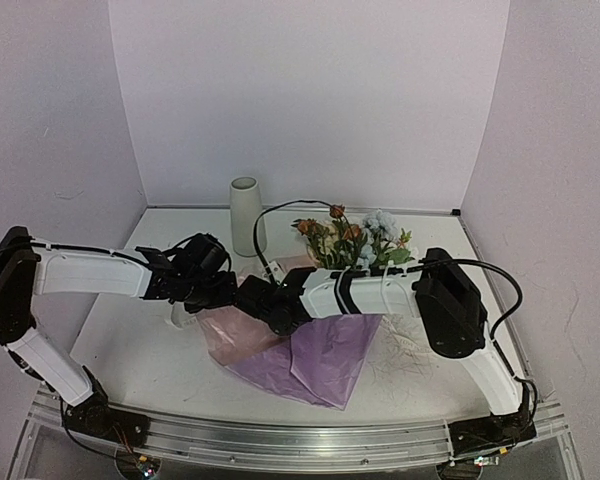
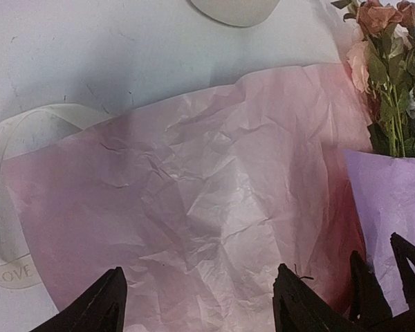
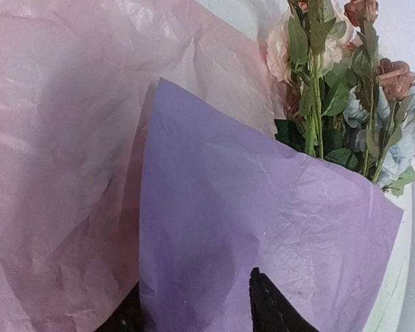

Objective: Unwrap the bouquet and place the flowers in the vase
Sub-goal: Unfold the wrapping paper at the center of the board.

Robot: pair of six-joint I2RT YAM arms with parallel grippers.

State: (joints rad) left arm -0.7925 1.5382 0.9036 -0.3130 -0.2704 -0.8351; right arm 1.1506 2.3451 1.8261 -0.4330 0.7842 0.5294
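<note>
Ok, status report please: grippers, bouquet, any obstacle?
Left gripper open over pink paper. Right gripper straddles purple paper, grip unclear. Flowers half wrapped, vase without flowers. Arms block vase from the front.

Above the vase point(image 1: 245, 215): open air over its mouth.
Left of the vase: bare table point(image 1: 130, 330) out to the side wall.
Behind the vase: the back wall stands close, so there is little room.
Right of the vase: a black cable point(image 1: 280, 206) arcs up just beside it, and beyond that the flowers point(image 1: 355, 238) lie on the table.
In front of the vase: the left arm point(image 1: 90, 272) and right arm point(image 1: 370, 292) meet there and bar the way from the near edge.
Further in front of the vase: pink paper point(image 1: 220, 335), purple paper point(image 1: 330, 355) and a cream ribbon point(image 2: 10, 273) cover the table.
</note>
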